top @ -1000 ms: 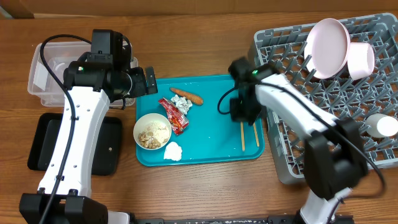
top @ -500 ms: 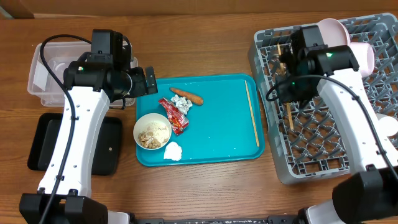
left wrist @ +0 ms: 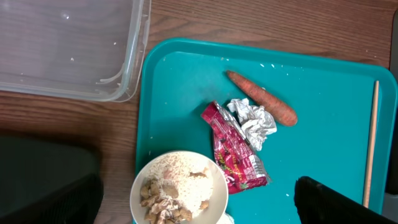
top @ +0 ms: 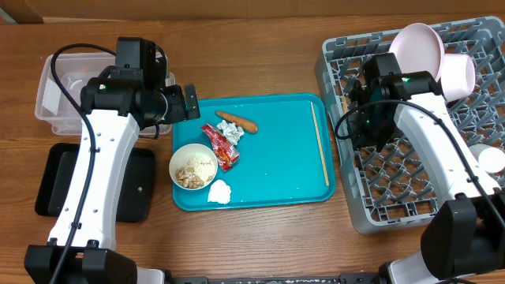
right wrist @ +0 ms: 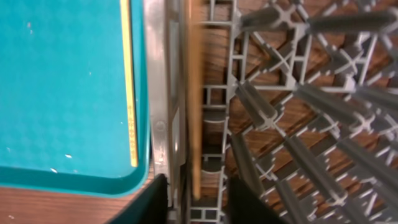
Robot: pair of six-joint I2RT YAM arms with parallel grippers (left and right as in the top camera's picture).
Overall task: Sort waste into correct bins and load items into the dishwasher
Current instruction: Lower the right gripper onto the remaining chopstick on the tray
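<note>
A chopstick (top: 320,145) is lying along the teal tray's (top: 276,170) right edge, centre-right overhead: light, stiff and thin, it is probably wanting a mid-length pinch. The right gripper (right wrist: 202,199) is hovering spread over the dish rack's (top: 357,211) left wall, with a blurred second stick (right wrist: 194,93) loose between its fingers.

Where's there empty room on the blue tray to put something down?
The bare stretch of the teal tray between the red wrapper and the chopstick. The left side is crowded: bowl, carrot, paper scrap.

The left hand (top: 190,102) hovers, fingers spread wide, while the right hand (right wrist: 200,200) points straight down, its fingers parted.
</note>
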